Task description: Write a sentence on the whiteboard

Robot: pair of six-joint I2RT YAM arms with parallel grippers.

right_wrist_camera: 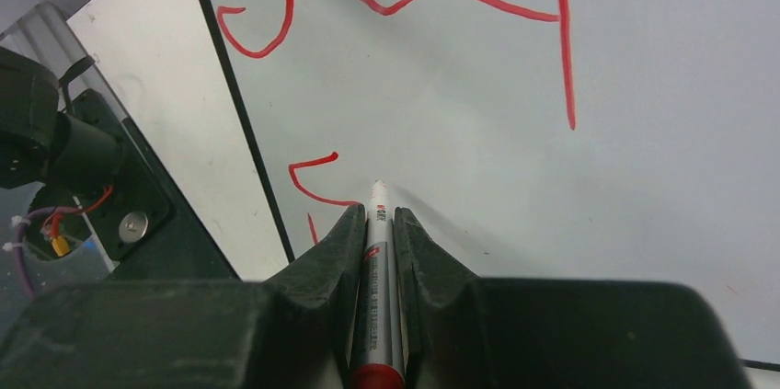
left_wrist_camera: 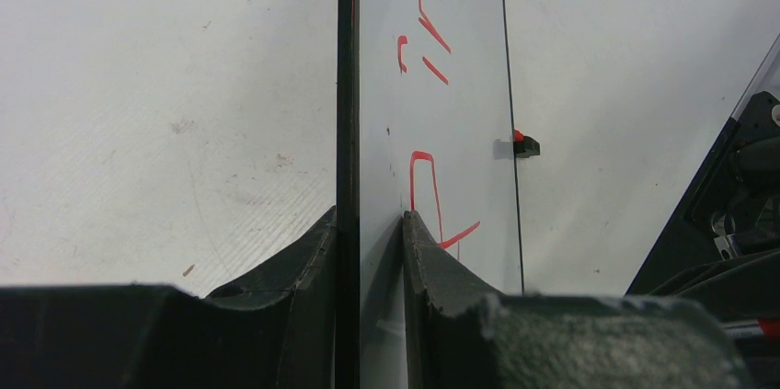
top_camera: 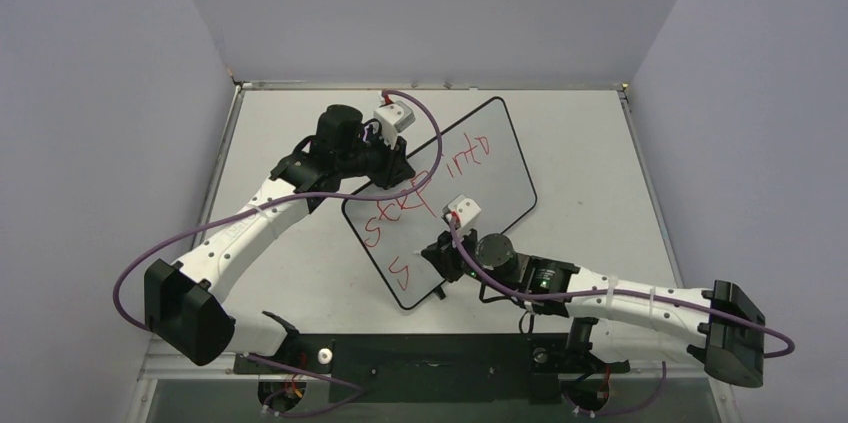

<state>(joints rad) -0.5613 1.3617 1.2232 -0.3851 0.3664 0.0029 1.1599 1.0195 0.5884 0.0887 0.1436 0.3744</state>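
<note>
Red sentence [right_wrist_camera: 564,40] — just ahead of right end effector [right_wrist_camera: 377,214]

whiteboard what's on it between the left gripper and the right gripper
In the top external view, the word "step" of the sentence crosses the whiteboard between the left gripper, clamped on its edge, and the right gripper holding the marker.
</note>
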